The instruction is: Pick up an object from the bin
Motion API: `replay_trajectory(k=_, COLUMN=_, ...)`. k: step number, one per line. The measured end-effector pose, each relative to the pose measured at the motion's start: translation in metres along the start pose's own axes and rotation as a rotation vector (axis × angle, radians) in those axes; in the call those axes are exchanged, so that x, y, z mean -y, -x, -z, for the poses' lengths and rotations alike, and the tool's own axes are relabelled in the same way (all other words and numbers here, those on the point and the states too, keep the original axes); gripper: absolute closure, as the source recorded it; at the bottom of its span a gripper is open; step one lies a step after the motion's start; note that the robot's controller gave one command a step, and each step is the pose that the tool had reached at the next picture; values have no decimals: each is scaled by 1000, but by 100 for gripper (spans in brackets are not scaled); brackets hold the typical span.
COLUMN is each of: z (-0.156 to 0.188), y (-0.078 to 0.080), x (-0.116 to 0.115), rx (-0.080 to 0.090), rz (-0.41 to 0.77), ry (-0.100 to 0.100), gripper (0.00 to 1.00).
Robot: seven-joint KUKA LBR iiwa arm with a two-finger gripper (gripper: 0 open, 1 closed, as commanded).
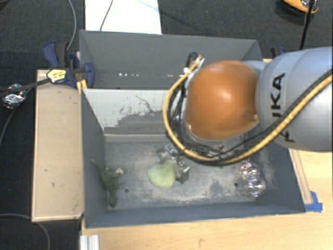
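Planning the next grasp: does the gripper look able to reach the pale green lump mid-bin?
Probably yes: the gripper hangs right at the pale green lump, with nothing on top; the dark green toy lies apart.

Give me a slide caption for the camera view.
Gripper low beside a pale green lump in the grey bin; dark green toy figure at view left, clear crumpled plastic at right.

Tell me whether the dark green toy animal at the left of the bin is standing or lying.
Lying: the dark green toy animal stretches flat along the grey bin floor.
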State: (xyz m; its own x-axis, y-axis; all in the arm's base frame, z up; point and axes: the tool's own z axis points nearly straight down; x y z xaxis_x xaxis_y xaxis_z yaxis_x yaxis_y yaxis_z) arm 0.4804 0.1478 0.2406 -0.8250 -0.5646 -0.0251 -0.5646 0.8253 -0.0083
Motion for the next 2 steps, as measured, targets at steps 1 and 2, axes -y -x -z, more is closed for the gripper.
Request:
replay_trajectory(k=1, z=-1, y=-1, x=0, rx=-3, rz=0, ry=1, gripper=100)
replay_trajectory(k=2, z=-8, y=0, x=13, rx=2, rz=9, ry=0, gripper=100)
